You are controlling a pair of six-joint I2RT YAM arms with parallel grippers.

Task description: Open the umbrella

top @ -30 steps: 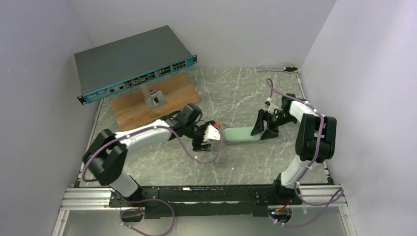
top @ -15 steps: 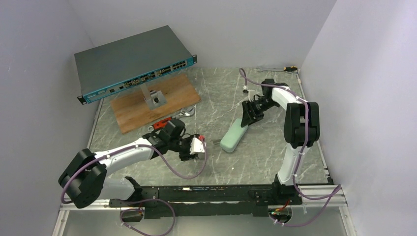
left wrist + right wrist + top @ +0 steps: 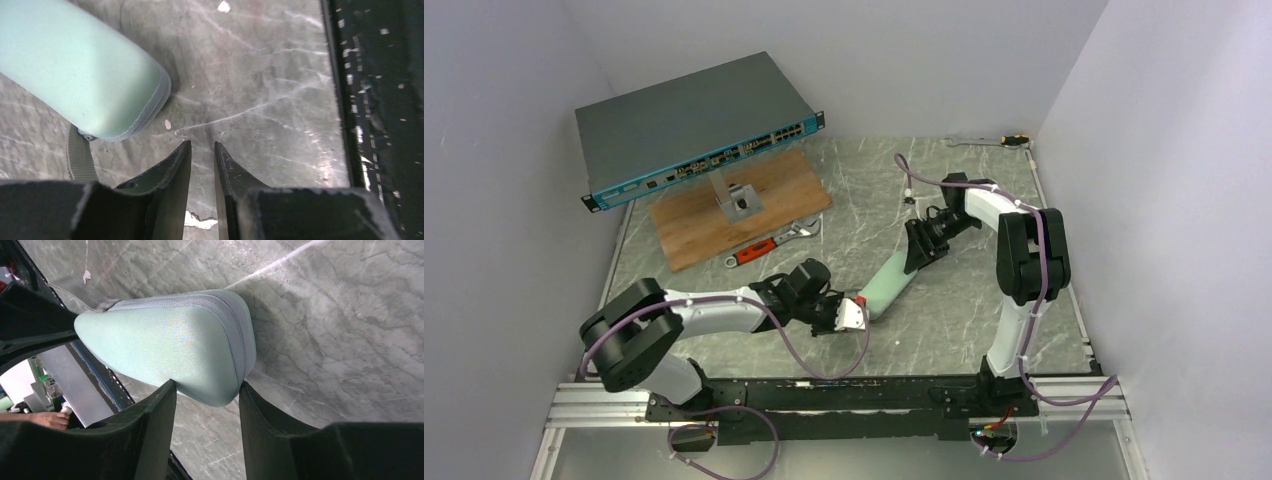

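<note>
Now left gripper (image 3: 202, 150): low over table (image 3: 270, 75), jaws nearly closed, empty
Right gripper (image 3: 206, 390): outstretched, my jaws grasping sleeve (image 3: 165, 340) end

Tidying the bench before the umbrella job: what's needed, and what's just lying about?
Job: mint sleeve (umbrella itself not visible), left gripper, right gripper.
Lying about: network switch, wooden board, red wrench, spanner at the back.
</note>
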